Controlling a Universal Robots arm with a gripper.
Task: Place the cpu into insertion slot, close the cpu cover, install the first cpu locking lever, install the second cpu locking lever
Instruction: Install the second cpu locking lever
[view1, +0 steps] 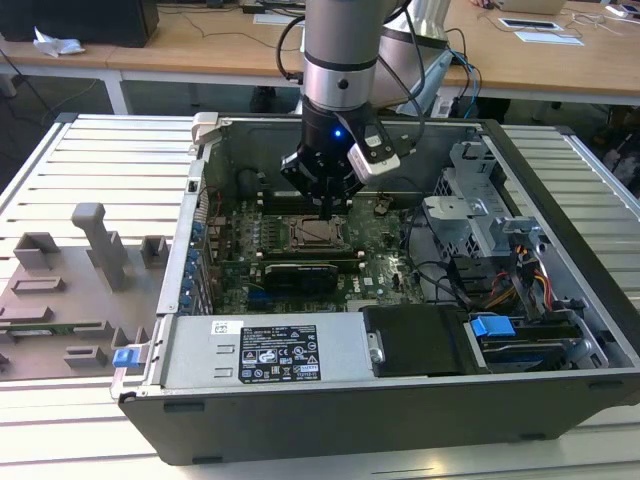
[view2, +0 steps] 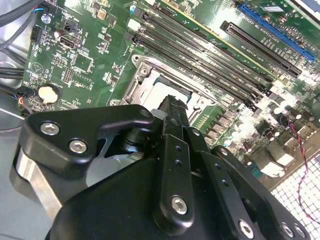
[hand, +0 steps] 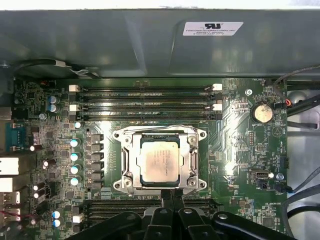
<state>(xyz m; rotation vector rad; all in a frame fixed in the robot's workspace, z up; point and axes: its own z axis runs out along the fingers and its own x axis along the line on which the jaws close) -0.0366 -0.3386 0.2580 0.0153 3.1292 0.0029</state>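
Black gripper (hand: 172, 196) fingers (view2: 172, 117) are sitting pressed together (nothing between them), hovering at the edge of the slot (hand: 160, 161) on the green board (hand: 240, 150). Inside the slot, the cpu (hand: 159, 161) is lying flat, with the cover (hand: 129, 161) framing it, closed down around it.

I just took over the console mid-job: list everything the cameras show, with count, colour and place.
computer case: one, dark grey, open on the slatted table.
motherboard: one, green, inside the case.
cpu: one, silvery, seated in the insertion slot.
cpu cover: one, silvery, lying around the chip.
coin battery: one, silver, on the board.
grey fixtures: several, exterior view's left.
gripper: one, black, fingertips together beside the socket.
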